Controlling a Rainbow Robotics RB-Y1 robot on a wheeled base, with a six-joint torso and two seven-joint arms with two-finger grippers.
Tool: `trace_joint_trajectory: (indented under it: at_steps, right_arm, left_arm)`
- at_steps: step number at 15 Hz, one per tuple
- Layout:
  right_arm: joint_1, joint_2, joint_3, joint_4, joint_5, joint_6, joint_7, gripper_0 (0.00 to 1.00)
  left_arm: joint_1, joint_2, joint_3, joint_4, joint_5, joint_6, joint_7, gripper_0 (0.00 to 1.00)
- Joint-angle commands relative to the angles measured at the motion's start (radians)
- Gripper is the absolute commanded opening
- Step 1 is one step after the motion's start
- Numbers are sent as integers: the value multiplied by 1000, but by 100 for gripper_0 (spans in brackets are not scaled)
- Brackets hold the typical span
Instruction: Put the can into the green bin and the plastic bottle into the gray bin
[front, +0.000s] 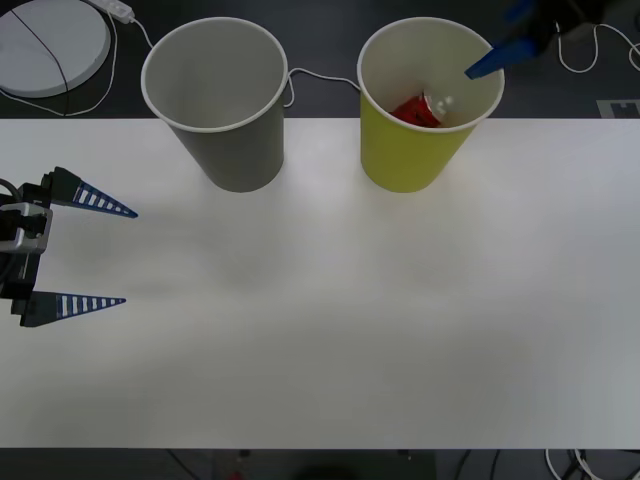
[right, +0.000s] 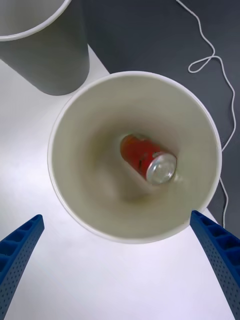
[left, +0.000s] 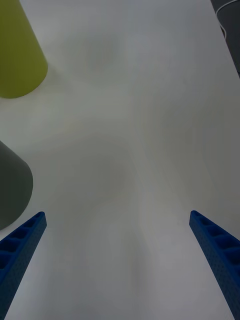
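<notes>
One small red metal can lies inside the yellow-green tapered bin; lift the wide-open, empty right pincer straight up, clear of its rim.

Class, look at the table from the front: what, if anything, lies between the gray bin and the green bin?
Nothing on the table: the front view shows bare white table between the gray bin and the green bin. A white cable runs behind that gap, off the table.

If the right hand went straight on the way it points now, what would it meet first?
Probably the can lying at the bottom of the green bin: the open right hand hangs above the bin's mouth, pointing down into it.
</notes>
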Motion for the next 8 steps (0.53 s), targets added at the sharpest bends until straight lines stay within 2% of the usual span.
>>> trace_joint_trajectory:
  at_steps: [1, 5, 8]
  right_arm:
    - [145, -50, -120, -147, -41, 0, 11, 100]
    - [362, -86, -292, -291, -138, 0, 67, 100]
    - [498, -90, -399, -325, -208, 0, 216, 100]
  left_arm:
    - [0, 0, 0, 0, 0, 0, 0, 100]
    - [0, 0, 0, 0, 0, 0, 0, 100]
    - [0, 0, 0, 0, 0, 0, 0, 100]
